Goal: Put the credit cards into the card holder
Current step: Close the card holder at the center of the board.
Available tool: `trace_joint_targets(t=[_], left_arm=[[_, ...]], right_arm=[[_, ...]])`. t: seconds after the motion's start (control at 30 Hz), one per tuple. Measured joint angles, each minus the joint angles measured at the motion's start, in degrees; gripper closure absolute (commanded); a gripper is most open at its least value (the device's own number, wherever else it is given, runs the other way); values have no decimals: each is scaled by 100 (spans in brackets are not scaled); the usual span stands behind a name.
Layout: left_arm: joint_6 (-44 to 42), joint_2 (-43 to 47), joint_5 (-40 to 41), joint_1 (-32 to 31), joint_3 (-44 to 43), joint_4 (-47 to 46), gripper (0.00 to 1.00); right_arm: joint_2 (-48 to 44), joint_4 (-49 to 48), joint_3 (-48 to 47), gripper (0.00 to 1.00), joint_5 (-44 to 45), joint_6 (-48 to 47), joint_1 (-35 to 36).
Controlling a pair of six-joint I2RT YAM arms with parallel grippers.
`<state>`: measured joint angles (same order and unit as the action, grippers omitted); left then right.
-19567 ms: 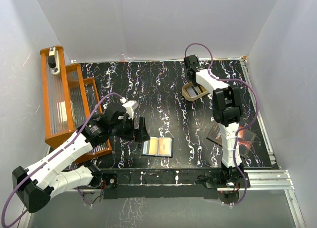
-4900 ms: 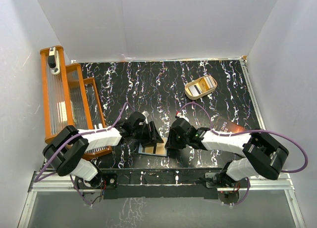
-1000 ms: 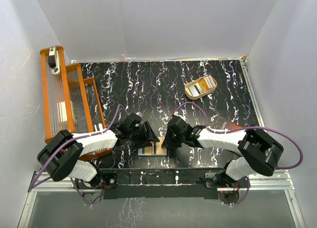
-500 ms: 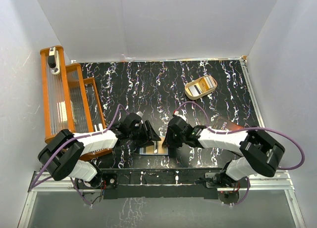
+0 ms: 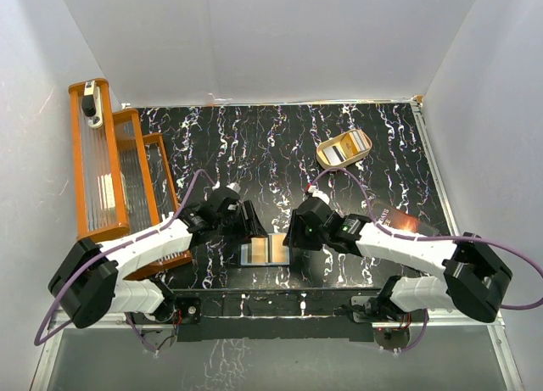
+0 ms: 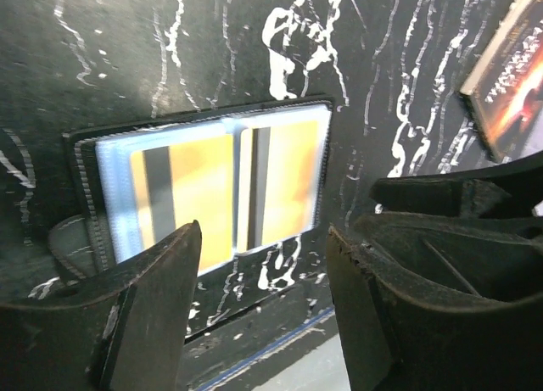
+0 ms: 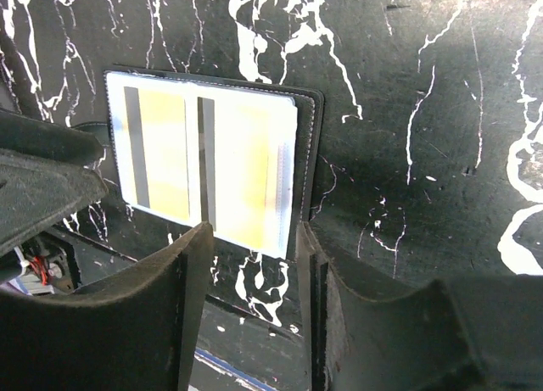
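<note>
At the near edge of the table: the small black folding card holder point(image 5: 265, 251) lies open and flat on the black, white-veined marble-pattern table point(image 5: 280, 153), between the two grippers.
Writing: the dark flat sheet point(image 5: 403, 220) beside the right arm bears pale lettering over a reddish picture, but the letters are too small to read. No print can be read on any card.
Left arm: it stretches low from its base at the near left and runs rightward. The left gripper point(image 5: 248, 221) points down just past the holder's left half.
Left gripper state: the jaws stand apart with nothing between them. In its wrist view the holder's near edge shows through the gap.
Right arm: it stretches low from the near right and runs leftward. The right gripper point(image 5: 297, 230) sits just beside the holder's right half.
Right gripper state: the jaws are parted and grip nothing. Neither gripper touches the holder.
Card holder contents: two gold-orange plastic credit cards point(image 6: 199, 192) lie side by side, one in each half. Each has a dark stripe and sits under a pale clear sleeve.
Tray: the tan oval tray point(image 5: 321, 159) stands at the far right, well apart from both grippers. It holds more credit cards point(image 5: 339, 153), pale and dark.
Rack: an orange rack point(image 5: 109, 179) with clear ribbed panels stands along the left edge.
</note>
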<state>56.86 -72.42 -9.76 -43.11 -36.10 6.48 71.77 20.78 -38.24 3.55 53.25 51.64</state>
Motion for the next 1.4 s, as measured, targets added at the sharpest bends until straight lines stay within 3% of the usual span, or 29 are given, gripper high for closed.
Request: trace_joint_targets(t=[0.2, 0.43, 0.7, 1.13, 1.4], left_arm=[[-496, 50, 450, 103, -293, 925, 41], [-798, 46, 638, 208, -334, 1473, 51], [-940, -212, 662, 240, -332, 1547, 54], [-1008, -391, 490, 251, -46, 1263, 81], [-977, -426, 411, 289, 61, 1147, 89]], right_arm=[[-15, -61, 55, 51, -31, 76, 0], [208, -310, 190, 46, -109, 146, 0], [363, -581, 398, 43, -219, 240, 0], [518, -1082, 514, 43, -487, 317, 0], [516, -1176, 546, 43, -564, 407, -13]])
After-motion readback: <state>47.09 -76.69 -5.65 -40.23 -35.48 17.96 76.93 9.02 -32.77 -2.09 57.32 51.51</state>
